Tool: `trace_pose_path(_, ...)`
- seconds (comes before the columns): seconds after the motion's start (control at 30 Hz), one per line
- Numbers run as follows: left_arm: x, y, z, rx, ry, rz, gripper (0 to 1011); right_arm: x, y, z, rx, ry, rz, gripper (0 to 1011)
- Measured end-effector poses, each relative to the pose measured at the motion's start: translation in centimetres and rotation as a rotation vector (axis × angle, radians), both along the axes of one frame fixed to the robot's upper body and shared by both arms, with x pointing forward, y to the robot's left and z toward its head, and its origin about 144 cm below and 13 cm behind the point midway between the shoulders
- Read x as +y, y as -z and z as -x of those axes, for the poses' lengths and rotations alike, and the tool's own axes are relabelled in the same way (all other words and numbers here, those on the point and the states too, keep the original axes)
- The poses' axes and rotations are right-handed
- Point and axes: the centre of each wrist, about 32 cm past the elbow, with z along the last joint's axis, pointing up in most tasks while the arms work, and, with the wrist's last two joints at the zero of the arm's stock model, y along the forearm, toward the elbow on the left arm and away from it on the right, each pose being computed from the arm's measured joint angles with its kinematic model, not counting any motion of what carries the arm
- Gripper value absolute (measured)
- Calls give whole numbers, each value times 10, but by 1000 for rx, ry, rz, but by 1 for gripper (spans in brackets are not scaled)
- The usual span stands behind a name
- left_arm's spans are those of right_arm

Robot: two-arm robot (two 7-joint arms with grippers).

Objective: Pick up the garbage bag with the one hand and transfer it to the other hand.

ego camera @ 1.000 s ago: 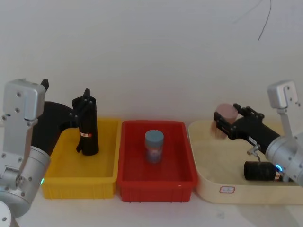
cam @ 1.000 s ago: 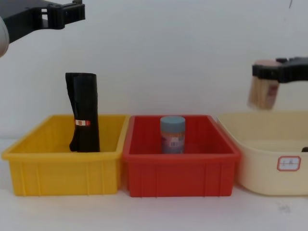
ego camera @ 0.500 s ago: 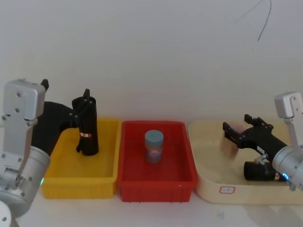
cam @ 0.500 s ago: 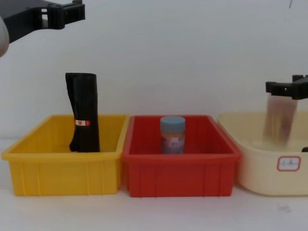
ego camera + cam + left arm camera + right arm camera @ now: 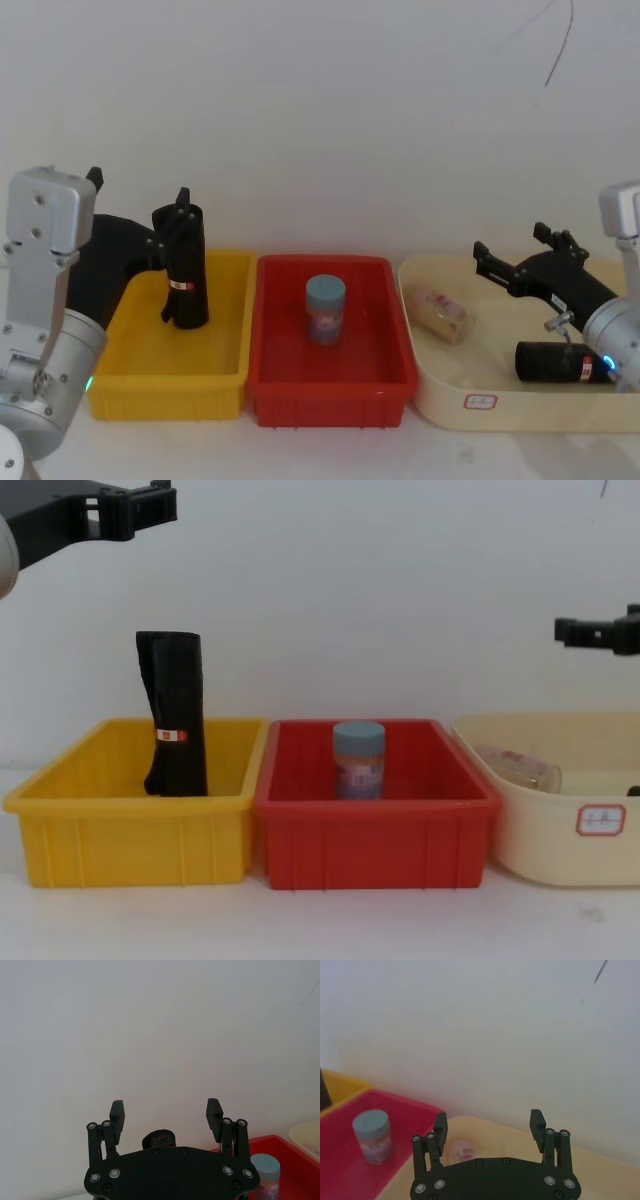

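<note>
Standing upright at the back of the yellow bin (image 5: 130,385) at the left of the head view, the garbage bag (image 5: 185,268) waits ungrasped, its label band facing forward. The one hand (image 5: 166,1119), the robot's left gripper, hovers higher than the roll, in front of it and to its left, with fingers spread wide, apparently lined up to come down around it; the roll's top shows between the fingers in the left wrist view. At centre, a blue-lidded jar (image 5: 325,309) stands in the red bin (image 5: 335,385). At right, a pale jar (image 5: 439,314) lies on its side in the cream tub (image 5: 500,415), beneath the other hand (image 5: 489,1125), whose fingers also gape, holding nothing, seemingly free to receive the bag.
</note>
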Motion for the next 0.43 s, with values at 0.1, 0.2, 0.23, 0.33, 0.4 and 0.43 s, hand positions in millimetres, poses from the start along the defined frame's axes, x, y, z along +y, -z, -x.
trace_pose_path(0.1, 0, 0, 0, 0, 0, 0, 1000, 3, -4, 2, -20, -3, -21, 1001)
trace_pose_path(0.2, 0, 0, 0, 0, 0, 0, 1000, 6, -9, 5, -39, -5, -40, 1001)
trace_pose_path(0.23, 0, 0, 0, 0, 0, 0, 1000, 7, -10, 5, -43, -5, -44, 1001)
trace_pose_path(0.33, 0, 0, 0, 0, 0, 0, 1000, 9, -12, 7, -55, -7, -57, 1001)
trace_pose_path(0.4, 0, 0, 0, 0, 0, 0, 1000, 11, -14, 8, -64, -7, -65, 1001)
trace_pose_path(0.43, 0, 0, 0, 0, 0, 0, 1000, 11, -15, 9, -66, -7, -68, 1001)
